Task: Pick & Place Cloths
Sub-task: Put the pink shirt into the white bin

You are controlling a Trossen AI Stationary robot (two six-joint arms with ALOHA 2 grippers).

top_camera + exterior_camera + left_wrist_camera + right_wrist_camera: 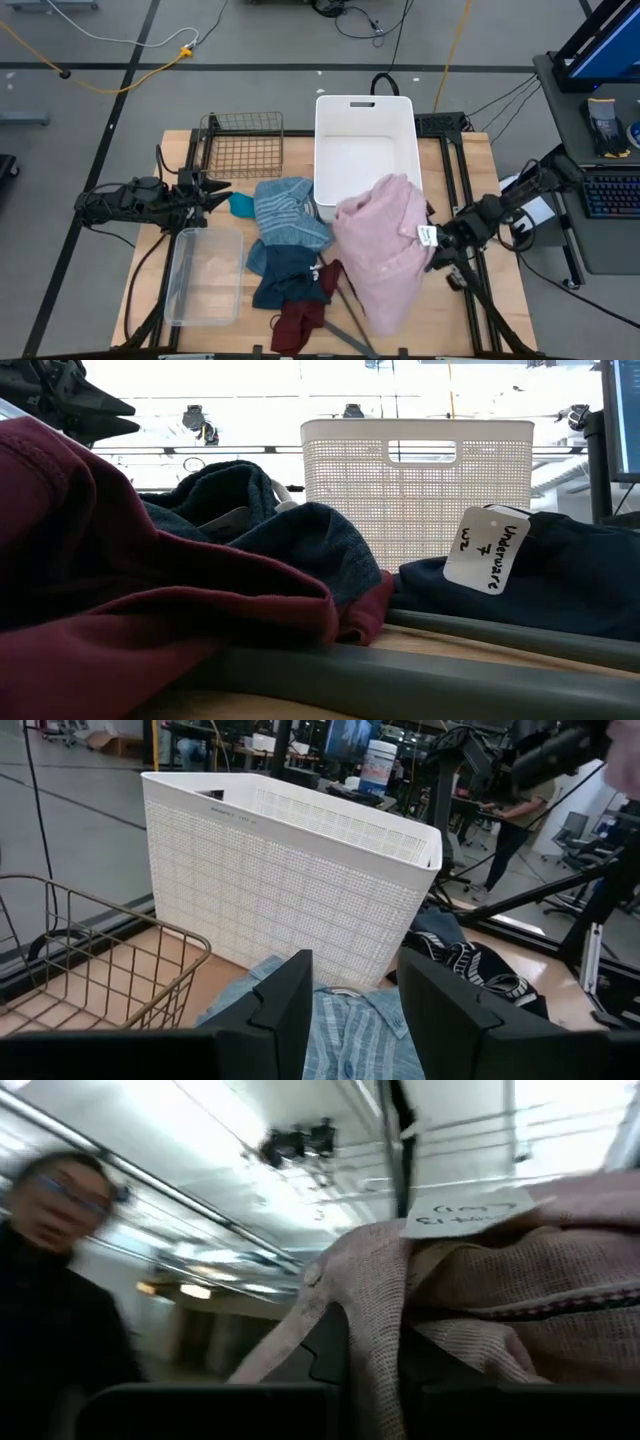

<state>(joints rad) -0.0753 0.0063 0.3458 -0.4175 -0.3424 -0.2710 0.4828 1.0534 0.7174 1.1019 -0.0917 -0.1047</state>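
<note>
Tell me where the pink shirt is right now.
In the high view the pink shirt hangs from the right gripper on the table's right side, up in the air, overlapping the front corner of the white basket.

Bright backlight glare; seemingly motion-blurred wrist.

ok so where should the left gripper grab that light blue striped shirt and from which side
Probably the bunched fold at the upper left edge of the light-blue striped shirt, coming down from above on the left gripper side. That edge lies free on the table, while its lower right runs against the white basket.
</note>
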